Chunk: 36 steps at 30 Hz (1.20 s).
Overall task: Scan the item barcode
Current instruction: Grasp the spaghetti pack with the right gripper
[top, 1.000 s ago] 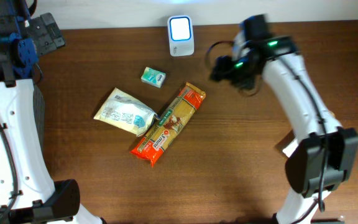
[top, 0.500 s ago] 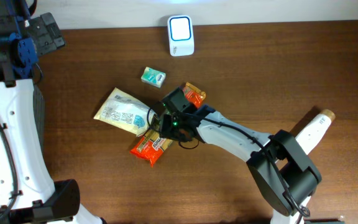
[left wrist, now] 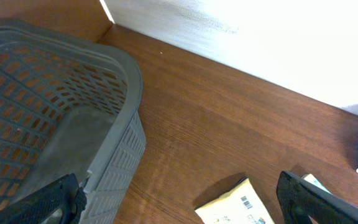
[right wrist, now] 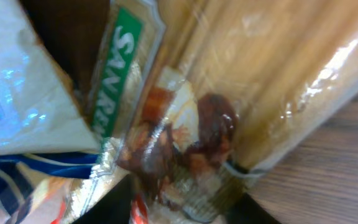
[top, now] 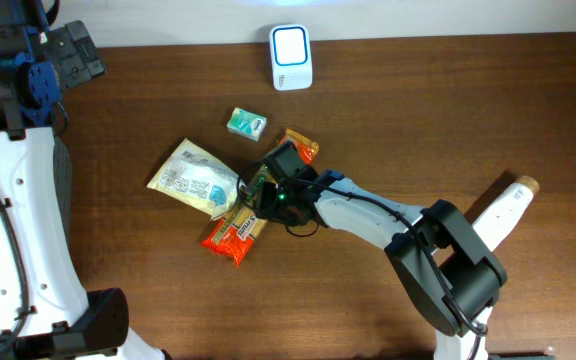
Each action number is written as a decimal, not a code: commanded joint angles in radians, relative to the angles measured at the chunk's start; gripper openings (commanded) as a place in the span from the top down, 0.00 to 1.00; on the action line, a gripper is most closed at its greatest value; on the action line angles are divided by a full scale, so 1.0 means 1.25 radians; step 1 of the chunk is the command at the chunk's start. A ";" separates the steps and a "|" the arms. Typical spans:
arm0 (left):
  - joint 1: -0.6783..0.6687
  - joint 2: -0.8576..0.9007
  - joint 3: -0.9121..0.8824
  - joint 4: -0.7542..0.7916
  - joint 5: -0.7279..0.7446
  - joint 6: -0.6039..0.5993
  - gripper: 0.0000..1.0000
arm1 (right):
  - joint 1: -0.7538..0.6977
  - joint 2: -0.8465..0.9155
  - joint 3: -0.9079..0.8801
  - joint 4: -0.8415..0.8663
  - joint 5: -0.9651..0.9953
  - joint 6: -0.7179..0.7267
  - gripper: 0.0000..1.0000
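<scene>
A long pasta packet with orange ends lies slantwise mid-table, its upper end sticking out past my right gripper. In the right wrist view the packet fills the gap between the two dark fingers, and the right gripper is closing on it. A white scanner with a lit blue-white face stands at the table's far edge. My left gripper hangs wide open and empty at the far left, well away from the packet.
A white pouch lies against the packet's left side, with a barcode on the pouch. A small mint-green box sits between pouch and scanner. A grey basket stands at the table's left end.
My right arm swung from near the scanner down onto the pasta packet and its fingers are closing round it. The packet has shifted slightly left. The left arm has not moved.
</scene>
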State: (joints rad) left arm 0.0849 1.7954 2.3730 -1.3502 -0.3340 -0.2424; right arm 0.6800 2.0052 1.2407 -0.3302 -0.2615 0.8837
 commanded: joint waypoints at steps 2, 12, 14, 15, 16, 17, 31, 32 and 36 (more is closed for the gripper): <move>0.003 0.002 0.000 0.001 -0.009 0.010 0.01 | 0.000 0.051 -0.005 -0.050 -0.028 -0.009 0.96; 0.003 0.002 0.000 0.001 -0.009 0.010 0.01 | -0.406 0.002 0.022 -0.351 -0.342 -0.804 0.45; 0.003 0.002 0.000 0.001 -0.009 0.010 0.01 | -0.421 0.002 0.023 -0.359 -0.340 -0.806 0.35; 0.003 0.002 0.000 0.001 -0.009 0.010 0.01 | -0.421 0.002 0.032 -0.369 -0.327 -0.806 0.35; 0.003 0.002 0.000 0.001 -0.008 0.010 0.01 | -0.414 0.002 0.065 -0.405 -0.298 -0.806 0.35; 0.003 0.002 0.000 0.001 -0.009 0.010 0.01 | -0.399 0.000 0.119 -0.463 -0.242 -0.806 0.35; 0.003 0.002 0.000 0.001 -0.009 0.010 0.01 | 0.063 0.141 0.376 -0.649 0.454 -0.558 0.30; 0.003 0.002 0.000 0.001 -0.008 0.010 0.01 | 0.064 0.171 0.376 -0.649 0.469 -0.560 0.30; 0.003 0.002 0.000 0.001 -0.009 0.010 0.01 | 0.064 0.248 0.376 -0.671 0.562 -0.580 0.46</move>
State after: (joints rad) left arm 0.0849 1.7954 2.3730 -1.3502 -0.3340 -0.2424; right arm 0.7555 2.2475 1.7115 -1.1488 0.3382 0.1562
